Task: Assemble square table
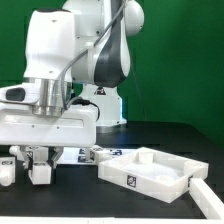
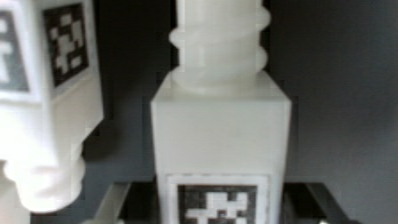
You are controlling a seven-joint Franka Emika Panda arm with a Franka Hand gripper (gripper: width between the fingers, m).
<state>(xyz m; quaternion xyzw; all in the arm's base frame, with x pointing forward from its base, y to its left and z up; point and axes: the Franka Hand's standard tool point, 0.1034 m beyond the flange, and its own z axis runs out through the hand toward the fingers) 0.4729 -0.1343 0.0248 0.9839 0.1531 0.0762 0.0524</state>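
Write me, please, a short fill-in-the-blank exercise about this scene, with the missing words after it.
1. The tabletop lies on a table of ___ colour.
2. The gripper is on the exterior view's ___ of the tabletop.
3. The backdrop behind the arm is ___.
Missing words: black; left; green.

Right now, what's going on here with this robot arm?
The gripper is low on the exterior view's left, apparently closed on one white leg, threaded end showing. A second leg is right beside it. The square tabletop lies apart, with no legs visibly attached.
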